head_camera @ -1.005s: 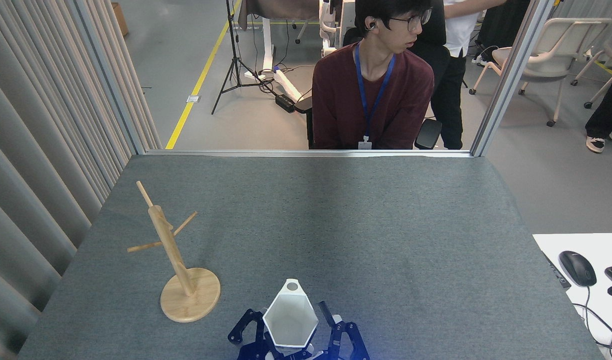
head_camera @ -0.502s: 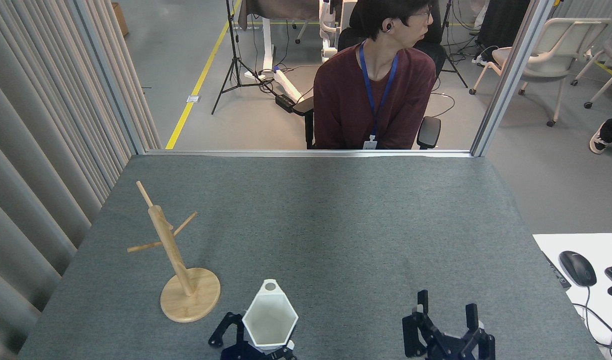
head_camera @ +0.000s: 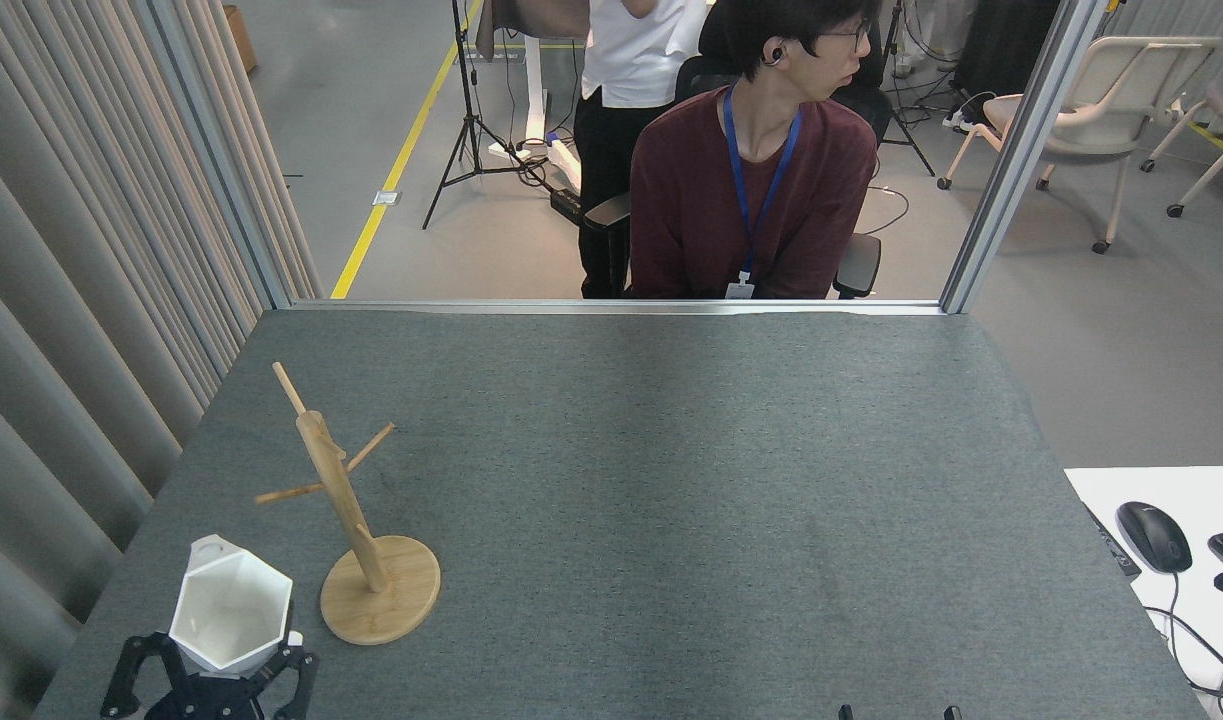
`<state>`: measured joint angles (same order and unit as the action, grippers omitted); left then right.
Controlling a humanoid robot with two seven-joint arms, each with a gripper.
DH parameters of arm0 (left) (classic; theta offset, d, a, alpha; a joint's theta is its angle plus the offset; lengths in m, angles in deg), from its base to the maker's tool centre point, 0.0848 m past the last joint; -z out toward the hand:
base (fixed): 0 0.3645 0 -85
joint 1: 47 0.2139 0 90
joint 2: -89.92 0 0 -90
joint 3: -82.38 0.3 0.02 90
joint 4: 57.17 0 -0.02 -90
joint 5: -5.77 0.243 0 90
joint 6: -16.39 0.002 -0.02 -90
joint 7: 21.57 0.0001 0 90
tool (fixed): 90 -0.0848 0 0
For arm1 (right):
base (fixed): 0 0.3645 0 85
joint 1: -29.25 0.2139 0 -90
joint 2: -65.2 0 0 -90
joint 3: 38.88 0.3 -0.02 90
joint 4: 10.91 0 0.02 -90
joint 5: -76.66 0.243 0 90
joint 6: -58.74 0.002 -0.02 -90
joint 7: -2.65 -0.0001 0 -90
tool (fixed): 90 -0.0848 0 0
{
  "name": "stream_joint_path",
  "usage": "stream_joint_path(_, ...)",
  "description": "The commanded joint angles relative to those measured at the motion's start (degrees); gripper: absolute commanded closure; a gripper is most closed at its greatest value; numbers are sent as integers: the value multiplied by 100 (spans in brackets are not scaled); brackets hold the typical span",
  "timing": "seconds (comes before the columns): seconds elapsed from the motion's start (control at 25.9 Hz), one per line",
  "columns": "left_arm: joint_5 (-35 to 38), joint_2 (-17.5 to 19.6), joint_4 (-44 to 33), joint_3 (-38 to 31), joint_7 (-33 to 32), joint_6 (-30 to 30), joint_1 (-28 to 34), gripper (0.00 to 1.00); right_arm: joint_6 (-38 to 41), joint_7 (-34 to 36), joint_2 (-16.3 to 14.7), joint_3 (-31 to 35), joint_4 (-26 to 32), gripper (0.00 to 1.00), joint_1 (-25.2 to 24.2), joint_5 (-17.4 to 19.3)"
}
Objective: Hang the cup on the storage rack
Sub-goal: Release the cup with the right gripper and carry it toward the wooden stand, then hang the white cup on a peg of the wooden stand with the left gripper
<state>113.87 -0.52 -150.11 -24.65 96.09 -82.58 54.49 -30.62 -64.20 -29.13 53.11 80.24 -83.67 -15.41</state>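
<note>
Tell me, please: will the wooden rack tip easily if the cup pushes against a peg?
Probably it can tip: the storage rack has a tall leaning post on a small round base. It looks light, so it may also slide on the table.

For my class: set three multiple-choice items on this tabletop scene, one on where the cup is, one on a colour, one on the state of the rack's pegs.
1. Where is the cup?
A. left of the storage rack
B. at the table's far edge
C. beside the mouse

2. What colour is the cup?
A. blue
B. white
C. red

3. The rack's pegs are:
A. all bare
B. holding one cup
C. holding two cups

Answers: 1 A, the cup sits above the left gripper, left of the rack's base. 2 B, its walls are plain white. 3 A, nothing hangs on any peg.
</note>
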Motion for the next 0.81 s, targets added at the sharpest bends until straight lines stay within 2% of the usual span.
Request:
stream_joint_path(0.0, 536, 53, 418, -187, 64, 343, -490, 56, -2, 5, 11, -15, -1, 1, 7, 5)
stream_joint_path(0.12, 888, 70, 506, -179, 196, 370, -674, 56, -11, 5, 2, -15, -1, 2, 7, 5)
stream_joint_path(0.31, 958, 88, 585, -152, 204, 361, -824, 56, -2, 5, 11, -15, -1, 2, 7, 5)
stream_joint_path(0.46, 1442, 70, 752, -117, 257, 361, -929, 56, -2, 5, 11, -15, -1, 1, 24, 5)
stream_joint_path(0.77, 1767, 35, 1156, -55, 266, 379, -1228, 56, 6, 14, 11, 11, -1, 1, 42, 14)
